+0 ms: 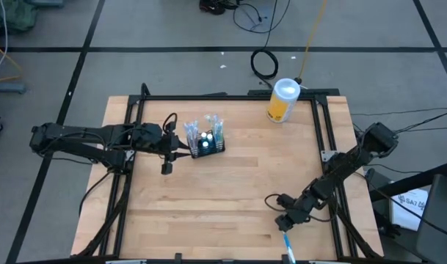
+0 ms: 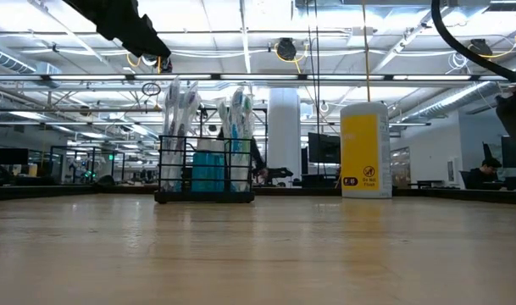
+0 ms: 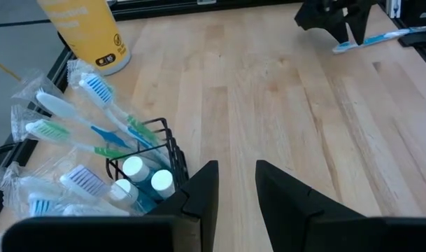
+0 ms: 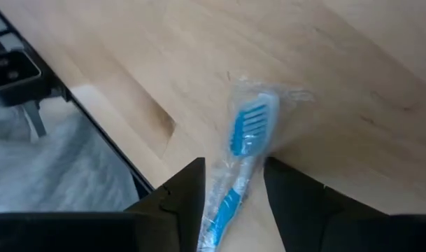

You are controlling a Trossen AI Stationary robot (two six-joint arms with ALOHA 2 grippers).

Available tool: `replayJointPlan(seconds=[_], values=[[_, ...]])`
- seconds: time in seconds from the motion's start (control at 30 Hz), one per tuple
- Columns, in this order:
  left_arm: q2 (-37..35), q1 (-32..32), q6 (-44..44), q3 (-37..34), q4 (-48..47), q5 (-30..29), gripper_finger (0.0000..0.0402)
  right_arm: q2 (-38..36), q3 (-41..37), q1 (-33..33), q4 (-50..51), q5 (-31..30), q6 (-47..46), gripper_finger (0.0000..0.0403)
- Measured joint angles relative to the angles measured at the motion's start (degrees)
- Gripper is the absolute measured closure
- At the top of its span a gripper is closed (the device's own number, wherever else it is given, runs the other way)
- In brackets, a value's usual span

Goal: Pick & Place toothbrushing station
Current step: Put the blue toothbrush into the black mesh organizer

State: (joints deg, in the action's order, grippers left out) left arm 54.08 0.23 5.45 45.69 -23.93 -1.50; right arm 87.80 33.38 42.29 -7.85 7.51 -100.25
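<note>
Closest to you, the right gripper's fingers straddle, parted, a light, slippery plastic-wrapped toothbrush at the tabletop's near edge; grip its stiff handle, while the left gripper's parted fingers wait beside the caddy.

One caddy; three small white-capped bottles; one yellow canister; one loose wrapped toothbrush; caddy's brushes uncountable.

No wording can be read anywhere. The yellow canister at the far right of the counter carries two small round warning-type signs low on its front and some pale lettering on its side, all too small to make out
</note>
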Motion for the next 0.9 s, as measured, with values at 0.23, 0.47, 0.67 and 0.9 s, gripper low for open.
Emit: replayJointPlan(seconds=[0.23,0.47,0.67,0.9], values=[[0.0,0.0,0.0,0.0,0.1,0.0,0.0300,0.1,0.0,-0.4,0.6,-0.2,3.2,0.0315],[0.0,0.0,0.4,0.0,0.1,0.0,0.0300,0.2,-0.2,-1.4,-1.9,-1.3,5.1,0.0395],[0.0,0.0,2.2,0.0,0.4,0.0,0.0300,-0.2,-0.3,-4.8,-12.9,-6.3,12.3,0.0397],[0.0,0.0,3.5,0.0,0.5,-0.1,0.0300,-0.2,-0.3,-11.6,-28.3,-10.9,32.0,0.0402]])
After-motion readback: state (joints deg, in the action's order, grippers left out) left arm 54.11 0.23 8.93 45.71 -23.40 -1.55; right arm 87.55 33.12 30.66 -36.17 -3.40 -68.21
